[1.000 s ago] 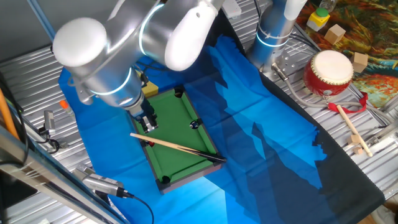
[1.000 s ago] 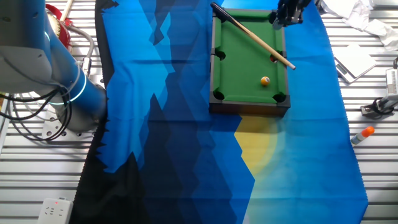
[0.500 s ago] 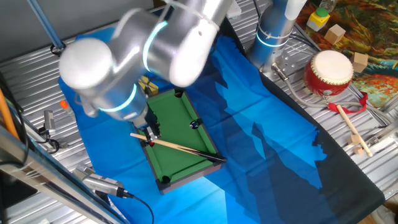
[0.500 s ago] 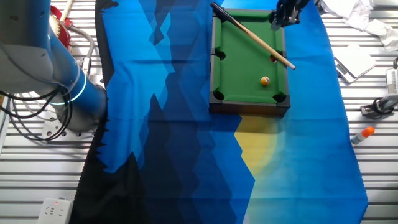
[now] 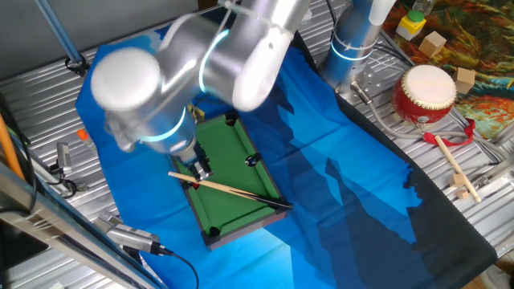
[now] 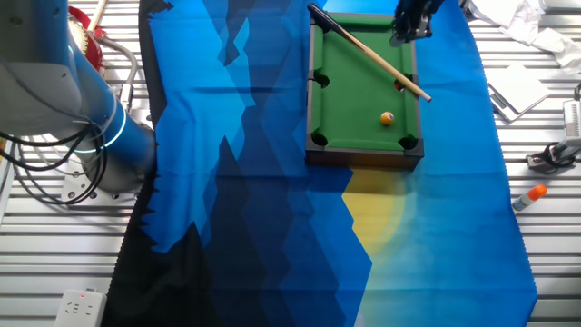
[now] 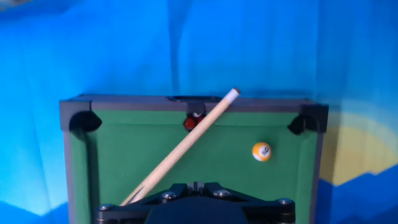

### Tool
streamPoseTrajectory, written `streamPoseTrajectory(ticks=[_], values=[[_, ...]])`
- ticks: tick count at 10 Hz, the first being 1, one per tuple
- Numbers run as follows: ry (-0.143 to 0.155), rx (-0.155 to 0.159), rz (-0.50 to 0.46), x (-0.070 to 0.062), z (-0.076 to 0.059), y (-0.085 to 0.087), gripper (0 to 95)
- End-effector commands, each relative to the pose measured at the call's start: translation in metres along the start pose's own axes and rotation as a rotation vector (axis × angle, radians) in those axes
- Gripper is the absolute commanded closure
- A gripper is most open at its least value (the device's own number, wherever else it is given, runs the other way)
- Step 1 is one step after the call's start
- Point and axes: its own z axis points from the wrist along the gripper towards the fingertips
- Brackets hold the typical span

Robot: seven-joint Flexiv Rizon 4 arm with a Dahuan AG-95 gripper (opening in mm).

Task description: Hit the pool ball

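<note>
The pool ball (image 7: pixel 262 151), tiny and orange-yellow with a pale spot, lies on the green felt of the mini pool table (image 7: pixel 130 101), right of the wooden cue stick (image 7: pixel 186 144). It also shows near a corner pocket as the pool ball (image 6: pixel 388 118). The cue stick (image 6: pixel 372 54) lies slanted across the table, touching nothing but the rails. My gripper (image 7: pixel 195 185) hovers over the green felt with its fingers together and nothing between them. It hangs at the table's far end as the gripper (image 6: pixel 402 34), well away from the ball, and beside the cue's pale end as the gripper (image 5: pixel 198 169).
A tiny red ball (image 7: pixel 190 122) sits by the far middle pocket, partly under the cue. The table stands on a blue cloth (image 6: pixel 236 136). A red drum (image 5: pixel 424 92), a wooden drumstick (image 5: pixel 454 168) and blocks lie at one side. An orange-capped marker (image 6: pixel 528 195) lies on the metal bench.
The arm has swung a little and the gripper has shifted slightly over the table's green felt. The cue stick and the balls lie where they were.
</note>
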Motion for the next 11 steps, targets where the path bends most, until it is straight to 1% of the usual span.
streamPoseTrajectory(ticks=[1,2,3,4,5,6,7,8,9,10,11], values=[[0.059,0.010,-0.027,-0.004,-0.001,0.002,95.0],[0.057,0.019,-0.066,-0.004,-0.001,0.002,95.0],[0.048,0.019,-0.102,-0.004,-0.001,0.002,95.0],[0.053,0.027,-0.114,-0.004,-0.001,0.002,95.0],[0.037,0.023,-0.132,-0.004,-0.001,0.002,95.0],[0.038,0.023,-0.140,-0.004,-0.001,0.002,95.0],[0.027,0.021,-0.129,-0.004,-0.001,0.002,95.0],[0.023,0.020,-0.110,-0.004,-0.001,0.002,95.0],[0.029,0.020,-0.088,-0.005,-0.003,0.005,95.0],[0.035,0.020,-0.060,-0.010,-0.009,0.021,95.0],[0.037,0.019,-0.035,-0.015,-0.012,0.035,95.0]])
